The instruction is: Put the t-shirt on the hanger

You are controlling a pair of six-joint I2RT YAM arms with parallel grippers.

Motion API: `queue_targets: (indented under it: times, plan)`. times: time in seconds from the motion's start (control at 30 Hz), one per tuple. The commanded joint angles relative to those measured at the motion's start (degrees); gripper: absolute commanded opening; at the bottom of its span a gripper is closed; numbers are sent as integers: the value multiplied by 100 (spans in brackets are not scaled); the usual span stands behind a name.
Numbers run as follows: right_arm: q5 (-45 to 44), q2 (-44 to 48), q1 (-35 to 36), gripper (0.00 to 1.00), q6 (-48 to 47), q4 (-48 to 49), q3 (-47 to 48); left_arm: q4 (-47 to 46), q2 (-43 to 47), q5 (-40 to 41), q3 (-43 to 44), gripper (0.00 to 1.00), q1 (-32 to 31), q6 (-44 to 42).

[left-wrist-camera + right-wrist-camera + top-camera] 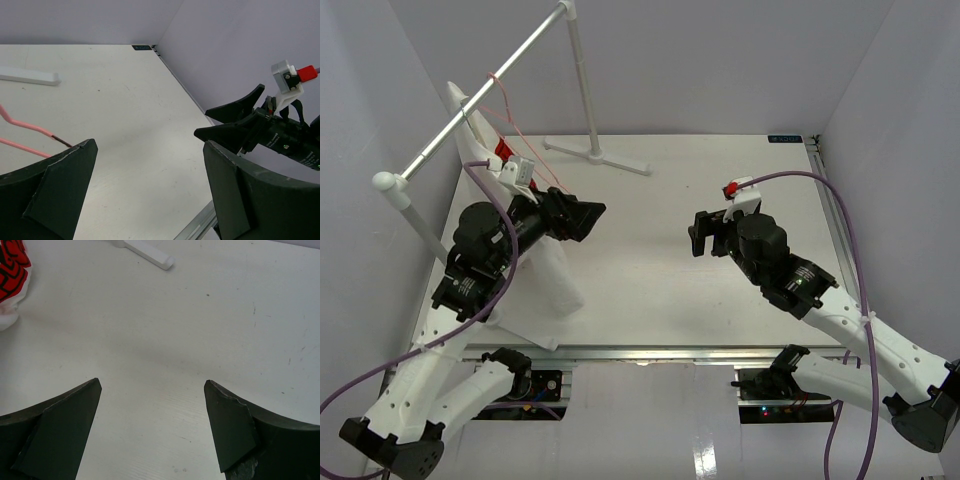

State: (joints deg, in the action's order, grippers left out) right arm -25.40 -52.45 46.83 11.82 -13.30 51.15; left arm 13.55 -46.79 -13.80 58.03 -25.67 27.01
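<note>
Status: the t-shirt (pixel 555 278) hangs at the left of the counter (pixel 650 280), draped from near the rack rail (pixel 480 90) down under the left arm, with its red logo uppermost. The beige hanger cannot be made out, so seating is unconfirmed. A pink wire hanger (pixel 515 125) hangs on the rail. The left fingers (pixel 578 215) and right fingers (pixel 705 230) are spread wide and hold nothing. Judgement: not yet complete.
</note>
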Motion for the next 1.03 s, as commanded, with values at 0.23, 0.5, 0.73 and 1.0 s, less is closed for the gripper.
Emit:
queue_targets:
  times: [0.23,0.5,0.73,1.0]
  plan:
    - [88,-64,-15,90,-39,240,-18,235,-651,2974,-249,98,-2287,-426]
    - [162,63,-11,90,-35,245,-61,140,-710,4100,-586,98,-3102,-425]
    - [202,150,-12,90,-52,284,-114,47,-543,4098,-973,98,-3142,-422]
    - [202,156,-9,90,-57,319,-140,-63,-459,3944,-1270,98,-3183,-460]
